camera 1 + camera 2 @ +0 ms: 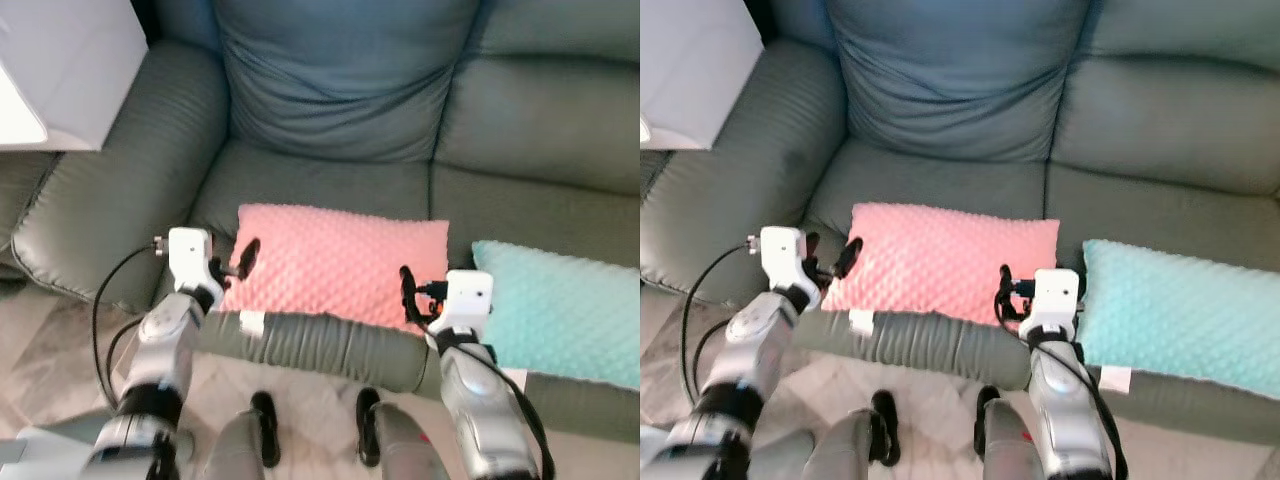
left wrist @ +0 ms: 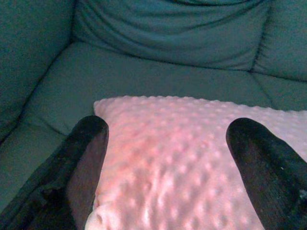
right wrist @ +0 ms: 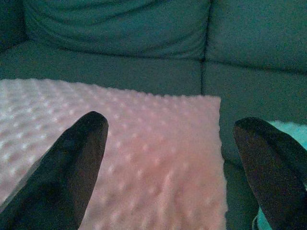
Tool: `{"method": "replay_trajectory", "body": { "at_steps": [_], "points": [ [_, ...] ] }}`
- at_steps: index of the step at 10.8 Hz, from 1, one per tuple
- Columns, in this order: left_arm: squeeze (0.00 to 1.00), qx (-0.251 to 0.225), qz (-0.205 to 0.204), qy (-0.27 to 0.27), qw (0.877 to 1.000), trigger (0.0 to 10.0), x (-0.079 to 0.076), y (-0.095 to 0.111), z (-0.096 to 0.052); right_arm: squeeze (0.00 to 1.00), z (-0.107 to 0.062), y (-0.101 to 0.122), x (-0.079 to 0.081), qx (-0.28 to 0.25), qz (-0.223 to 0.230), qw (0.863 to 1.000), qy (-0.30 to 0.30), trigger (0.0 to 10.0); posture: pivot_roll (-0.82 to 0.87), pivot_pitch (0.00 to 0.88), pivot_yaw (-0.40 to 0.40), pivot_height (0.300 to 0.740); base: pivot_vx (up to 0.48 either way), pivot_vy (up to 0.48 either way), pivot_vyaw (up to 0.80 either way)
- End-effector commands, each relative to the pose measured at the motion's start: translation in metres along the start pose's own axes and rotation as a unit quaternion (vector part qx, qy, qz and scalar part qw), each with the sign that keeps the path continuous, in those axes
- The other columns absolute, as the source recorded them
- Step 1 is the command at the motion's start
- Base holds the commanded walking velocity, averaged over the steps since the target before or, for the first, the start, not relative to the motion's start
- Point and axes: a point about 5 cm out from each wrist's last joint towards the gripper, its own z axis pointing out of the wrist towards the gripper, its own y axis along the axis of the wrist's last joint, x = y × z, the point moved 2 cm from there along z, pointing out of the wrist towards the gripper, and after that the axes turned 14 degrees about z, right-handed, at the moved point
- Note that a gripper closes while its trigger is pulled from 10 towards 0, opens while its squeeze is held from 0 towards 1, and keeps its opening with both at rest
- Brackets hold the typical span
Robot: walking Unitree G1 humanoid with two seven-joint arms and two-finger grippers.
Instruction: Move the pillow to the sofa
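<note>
One pink dimpled pillow (image 1: 335, 262), flat on grey sofa (image 1: 330, 100) seat

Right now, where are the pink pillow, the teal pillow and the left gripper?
pink pillow (image 1: 335, 260), left eye view, middle of its dotted top.
teal pillow (image 1: 560, 305), left eye view, middle of its top.
left gripper (image 1: 236, 262), left eye view, between its fingertips at the pink pillow's edge.
</note>
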Motion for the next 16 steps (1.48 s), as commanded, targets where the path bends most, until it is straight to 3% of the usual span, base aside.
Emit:
{"method": "replay_trajectory", "body": {
  "at_steps": [1, 4, 7, 8, 9, 12, 14, 16],
  "points": [
    [0.0, 0.012, 0.006, -0.003, 1.0, 10.0, 0.004, -0.005, -0.008, 1.0, -0.007, -0.001, 0.002, 0.01, -0.003, 1.0, 0.002, 10.0, -0.14, 0.199, 0.045, 0.74, 0.0, 0.0, 0.0],
    [0.0, 0.008, -0.008, 0.022, 1.0, 10.0, 0.008, 0.0, -0.019, 1.0, -0.014, 0.014, 0.014, -0.008, -0.002, 0.999, 0.036, 10.0, -0.15, 0.154, 0.029, 0.74, 0.0, 0.0, 0.0],
    [0.0, -0.019, 0.012, 0.068, 0.997, 10.0, 0.013, 0.011, -0.033, 1.0, -0.023, 0.025, 0.018, -0.036, -0.023, 0.998, 0.052, 10.0, -0.15, 0.128, 0.003, 0.74, 0.0, 0.0, 0.0],
    [0.0, -0.022, 0.03, 0.092, 0.995, 10.0, 0.009, 0.015, -0.047, 1.0, -0.02, 0.031, 0.01, -0.041, -0.026, 0.998, 0.041, 10.0, -0.13, 0.12, -0.002, 0.74, 0.0, 0.0, 0.0],
    [0.0, -0.028, 0.051, 0.082, 0.995, 10.0, 0.001, 0.017, -0.052, 1.0, -0.014, 0.038, 0.01, -0.052, -0.028, 0.997, 0.044, 10.0, -0.12, 0.113, -0.005, 0.74, 0.0, 0.0, 0.0],
    [0.0, -0.001, 0.05, 0.098, 0.994, 10.0, 0.009, 0.009, -0.059, 1.0, -0.014, 0.048, 0.016, -0.063, -0.017, 0.996, 0.063, 10.0, -0.12, 0.101, -0.004, 0.74, 0.0, 0.0, 0.0],
    [0.0, 0.039, 0.032, 0.065, 0.997, 10.0, 0.0, -0.001, -0.051, 1.0, -0.015, 0.037, 0.012, -0.026, -0.006, 0.998, 0.061, 10.0, -0.13, 0.1, 0.002, 0.74, 0.0, 0.0, 0.0],
    [0.0, 0.087, 0.014, -0.003, 0.996, 10.0, -0.02, -0.017, -0.039, 1.0, -0.012, 0.003, 0.007, 0.085, 0.026, 0.995, 0.049, 10.0, -0.14, 0.103, 0.004, 0.74, 0.0, 0.0, 0.0]
  ]
}}
